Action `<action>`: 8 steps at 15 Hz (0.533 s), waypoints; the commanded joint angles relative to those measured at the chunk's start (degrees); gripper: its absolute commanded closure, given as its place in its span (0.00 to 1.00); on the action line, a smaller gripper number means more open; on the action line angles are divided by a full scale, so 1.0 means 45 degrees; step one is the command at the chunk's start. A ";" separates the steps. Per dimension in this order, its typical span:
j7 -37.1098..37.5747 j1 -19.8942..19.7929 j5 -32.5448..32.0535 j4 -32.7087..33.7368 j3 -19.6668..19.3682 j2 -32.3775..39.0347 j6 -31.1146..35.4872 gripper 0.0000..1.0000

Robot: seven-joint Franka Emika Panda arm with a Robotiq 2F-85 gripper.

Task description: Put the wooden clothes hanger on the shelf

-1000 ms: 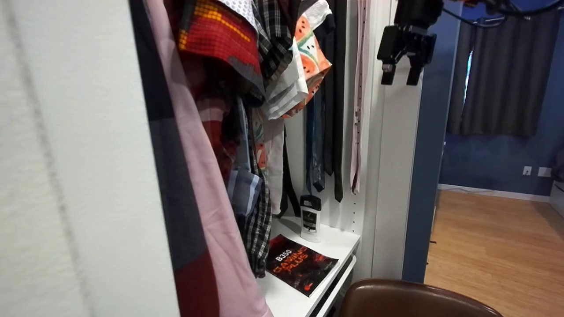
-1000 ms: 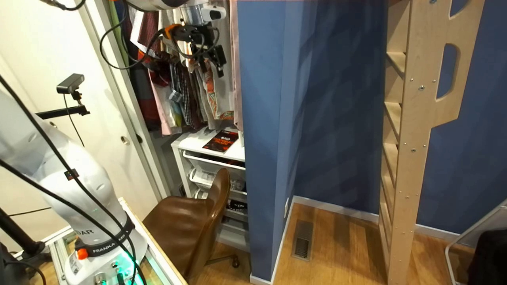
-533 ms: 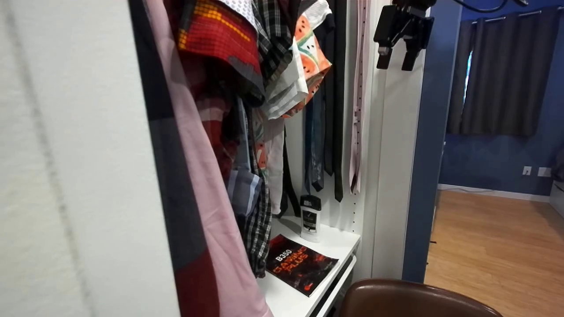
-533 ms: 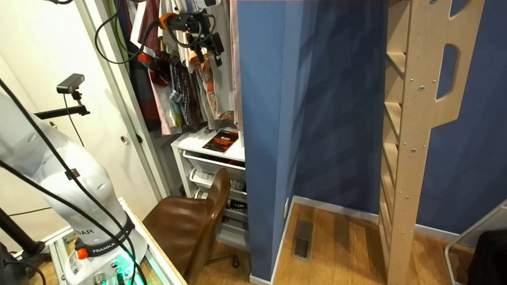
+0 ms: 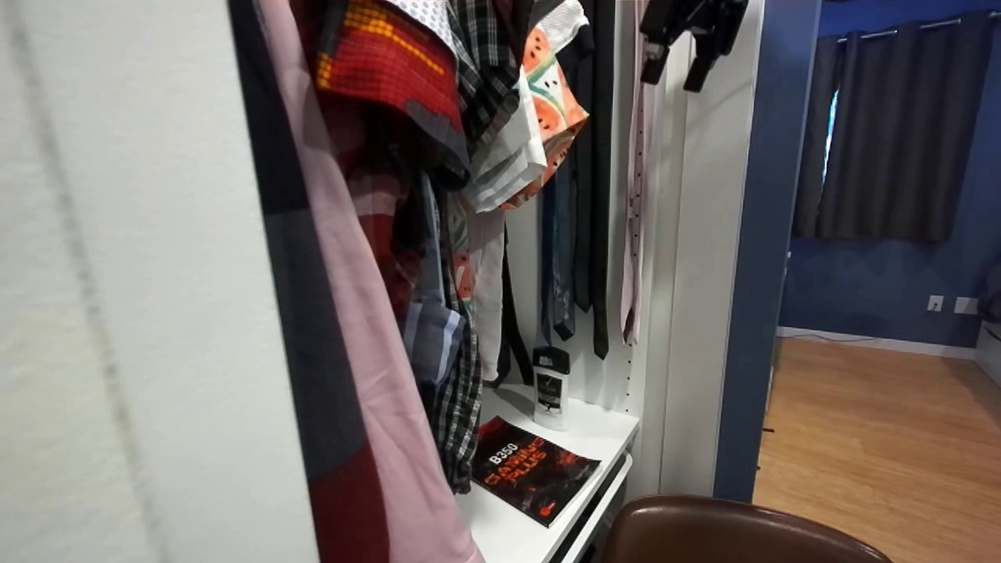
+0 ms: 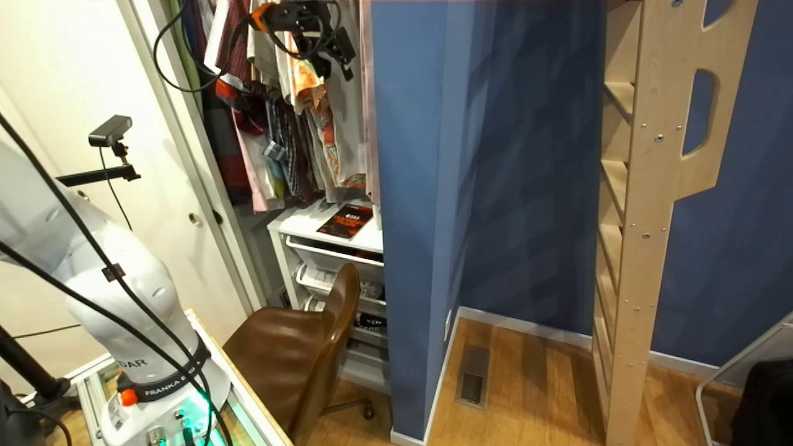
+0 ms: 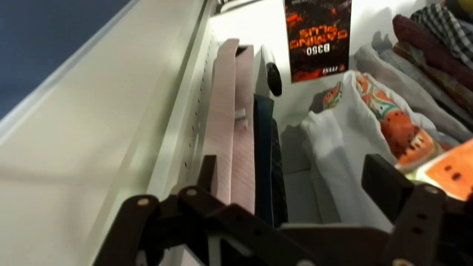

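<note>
The wooden clothes hanger does not show in any view. The white shelf [image 5: 606,428] is the top of a drawer unit inside the closet; it also shows in an exterior view [image 6: 303,217] and in the wrist view [image 7: 251,26]. My gripper [image 5: 674,77] is high at the closet's front edge, well above the shelf. In an exterior view the gripper [image 6: 335,72] is in front of the hanging clothes. In the wrist view the gripper's fingers [image 7: 290,173] are wide apart with nothing held; ties and a white garment lie beyond them.
A black-and-red booklet [image 5: 536,473] and a white deodorant stick [image 5: 551,399] are on the shelf. Shirts [image 5: 539,117] and ties [image 5: 600,234] hang over it. A white closet side panel [image 7: 92,122] is close beside the gripper. A brown chair [image 6: 285,347] stands in front.
My gripper has risen in both exterior views, and has shifted toward the hanging ties in an exterior view. It stays open. The clothes and shelf items have not moved.
</note>
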 commanded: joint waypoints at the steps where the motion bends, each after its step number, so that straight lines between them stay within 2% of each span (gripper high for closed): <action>1: -0.0699 0.0296 0.0367 0.1789 -0.0050 0.0789 0.0907 0.00; 4: -0.1046 0.0581 0.0809 0.2953 -0.0017 0.1288 0.1559 0.00; 6: -0.1202 0.0826 0.1426 0.3728 -0.0033 0.1588 0.1192 0.00; 8: -0.0970 0.0842 0.1293 0.4270 0.0128 0.1776 0.0940 0.00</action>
